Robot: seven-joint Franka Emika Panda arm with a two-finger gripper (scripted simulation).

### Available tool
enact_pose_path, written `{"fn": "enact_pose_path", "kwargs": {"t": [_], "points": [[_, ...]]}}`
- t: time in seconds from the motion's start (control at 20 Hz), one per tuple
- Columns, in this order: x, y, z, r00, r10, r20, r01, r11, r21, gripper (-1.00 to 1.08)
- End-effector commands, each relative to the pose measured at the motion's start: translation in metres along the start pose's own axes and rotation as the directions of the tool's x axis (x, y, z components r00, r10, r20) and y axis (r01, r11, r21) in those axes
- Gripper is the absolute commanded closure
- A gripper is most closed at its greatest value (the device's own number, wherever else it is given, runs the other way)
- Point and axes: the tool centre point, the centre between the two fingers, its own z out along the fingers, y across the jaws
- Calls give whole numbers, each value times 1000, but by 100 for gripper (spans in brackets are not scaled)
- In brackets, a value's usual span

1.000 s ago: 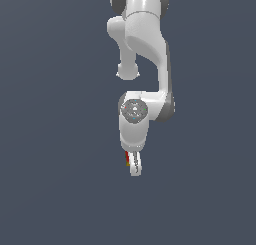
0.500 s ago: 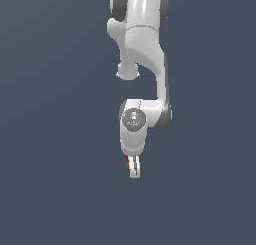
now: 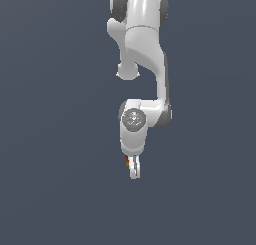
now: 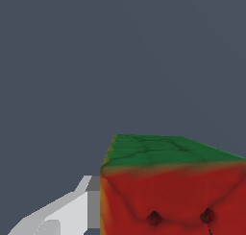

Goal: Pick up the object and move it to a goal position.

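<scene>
1. The gripper (image 3: 133, 170) is white and points down at the low end of the arm.
2. Its fingers (image 3: 134, 169) are held wide apart by a sizeable cube (image 3: 128, 162) between them, so the gripper is holding the cube.
3. In the exterior view only a thin strip of the cube peeks out on the exterior view's left side of the fingers. That strip shows red and a bit of yellow.
4. In the wrist view the cube (image 4: 173, 195) looks very big because the camera is so near it.
5. There it has a red face with two dark dots near the low edge, and a green face with dark lines on it.
6. One white finger (image 4: 62, 215) with a grey pad touches the side of the cube in the wrist view. The other finger is not seen there.
7. The cube is large for the gripper.
8. The white arm (image 3: 142, 44) hangs from above, bends at a round joint (image 3: 134, 119), and goes down to the gripper.
9. All around is a plain dark blue-grey background (image 3: 50, 139).
10. I cannot tell from these pictures whether the cube is up in the air or near a floor.
</scene>
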Motion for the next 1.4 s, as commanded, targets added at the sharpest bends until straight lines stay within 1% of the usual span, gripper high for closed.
{"fn": "enact_pose_path", "kwargs": {"t": [0.0,0.35,0.65,0.9,1.35], "points": [[0,0,0,1000,0,0,0,1000,1,108],[5,3,-9,1000,0,0,0,1000,0,108],[20,13,-35,1000,0,1,0,1000,0,108],[43,26,-74,1000,1,2,-1,1000,0,108],[97,58,-166,1000,2,4,-2,1000,0,108]]}}
